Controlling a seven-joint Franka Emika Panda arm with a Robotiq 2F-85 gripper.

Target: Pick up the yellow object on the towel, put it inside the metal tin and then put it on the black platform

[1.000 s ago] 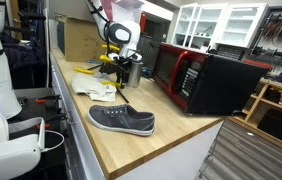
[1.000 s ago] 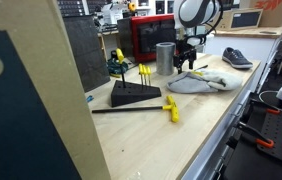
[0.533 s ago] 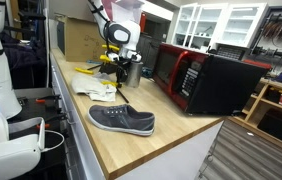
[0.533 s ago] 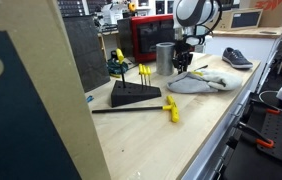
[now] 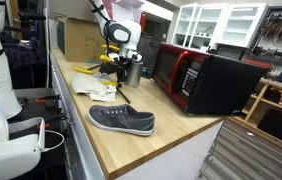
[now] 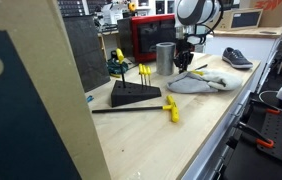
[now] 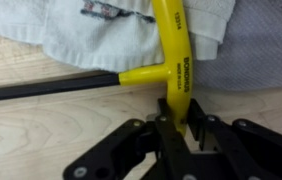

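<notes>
The yellow object [image 7: 177, 58] is a T-handled tool with a black shaft [image 7: 41, 88], and it lies partly on the grey-white towel [image 7: 71, 35]. My gripper [image 7: 181, 128] is shut on the lower end of its yellow handle, both fingers pressed against it. In both exterior views the gripper [image 5: 124, 73] [image 6: 184, 66] is low beside the towel [image 5: 93, 83] [image 6: 196, 84]. The metal tin [image 6: 165, 58] stands upright just beside it. The black platform [image 6: 133, 96] sits further along the bench and holds upright yellow-handled tools [image 6: 143, 72].
A grey shoe [image 5: 121, 120] lies on the wooden bench near its edge. A red and black microwave [image 5: 196, 80] stands behind the tin. Another yellow-handled tool [image 6: 171, 108] lies in front of the platform. A cardboard box [image 5: 79, 38] is at the far end.
The jaws have closed from wide open onto the yellow handle. The arm and the tool have stayed in place.
</notes>
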